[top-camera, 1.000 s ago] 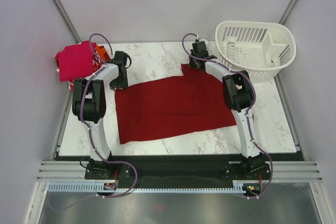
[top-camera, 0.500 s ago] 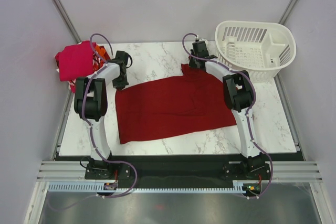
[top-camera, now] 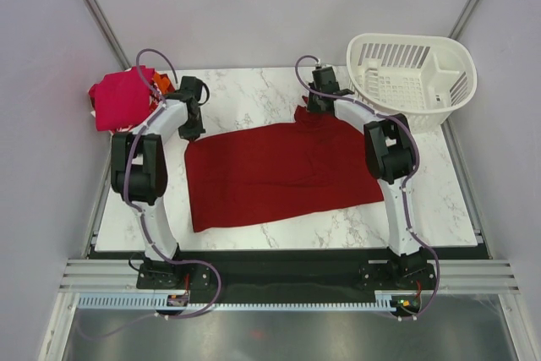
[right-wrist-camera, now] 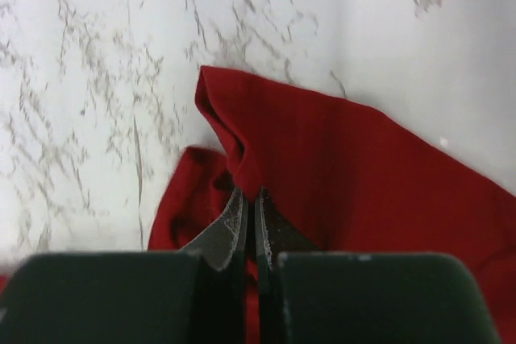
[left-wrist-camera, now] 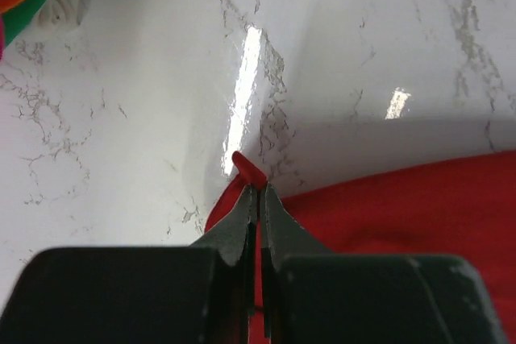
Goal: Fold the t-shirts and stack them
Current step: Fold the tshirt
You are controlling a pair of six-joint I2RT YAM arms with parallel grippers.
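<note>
Marble table, white with grey veins, takes up most of the overhead view. A dark red t-shirt lies spread flat across its middle, long side running left to right. The shirt's near-left corner reaches toward the near edge, and its far-right part is bunched up toward the far edge. A white slotted basket sits at the far-right corner, close to the bunched cloth; contact cannot be told. A pile of other t-shirts sits at the far-left corner, magenta-pink on top with orange at its right side, and it overhangs the table's left edge. The left gripper is at the far-left corner of the dark red t-shirt. In the wrist view the left gripper is clenched on that corner, a small nub of cloth poking past the tips. The right gripper is at the bunched far-right part. In its wrist view the right gripper pinches a raised fold of the dark red t-shirt.
</note>
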